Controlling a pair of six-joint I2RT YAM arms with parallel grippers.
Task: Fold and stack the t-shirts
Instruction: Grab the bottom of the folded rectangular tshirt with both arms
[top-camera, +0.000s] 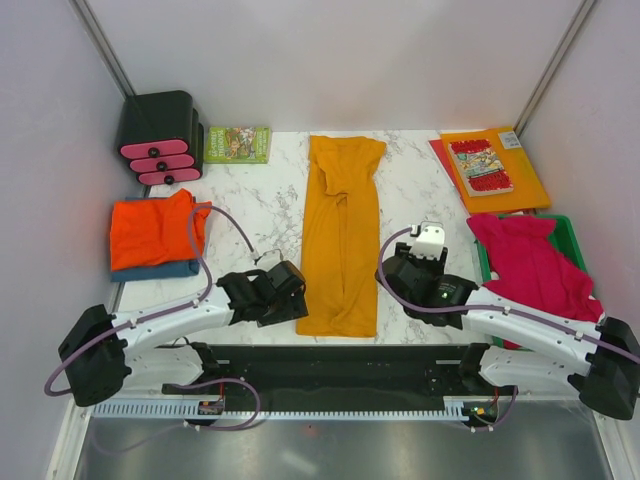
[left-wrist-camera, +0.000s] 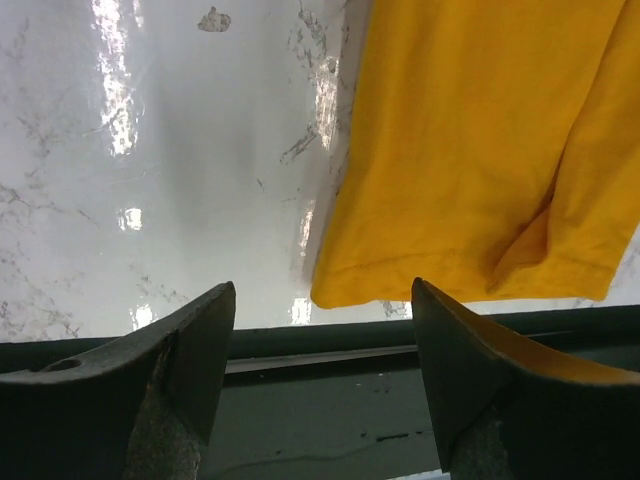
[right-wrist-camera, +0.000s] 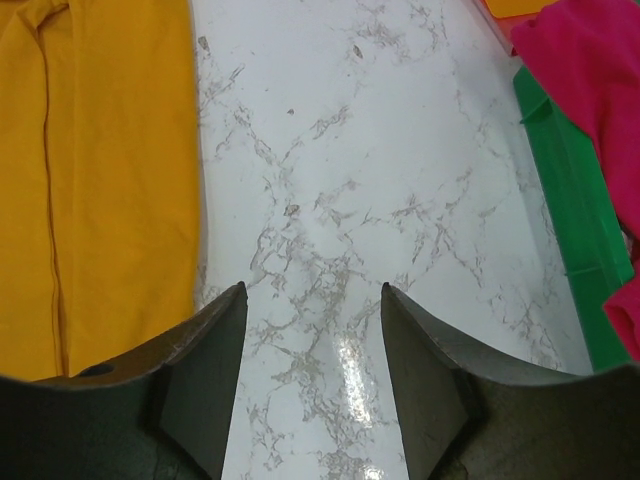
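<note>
A mustard t-shirt (top-camera: 342, 235) lies folded into a long strip down the middle of the marble table; it shows in the left wrist view (left-wrist-camera: 480, 150) and the right wrist view (right-wrist-camera: 90, 180). A folded red-orange t-shirt (top-camera: 155, 228) lies on a blue one (top-camera: 160, 269) at the left. Crimson-pink t-shirts (top-camera: 535, 265) lie heaped in a green bin (top-camera: 570, 240) at the right. My left gripper (top-camera: 293, 290) is open and empty beside the strip's near left corner. My right gripper (top-camera: 398, 262) is open and empty over bare table, right of the strip.
A black organiser with pink drawers (top-camera: 158, 138) and a green book (top-camera: 237, 144) stand at the back left. An orange folder with a comic book (top-camera: 495, 168) lies at the back right. A dark rail (top-camera: 340, 365) runs along the near edge.
</note>
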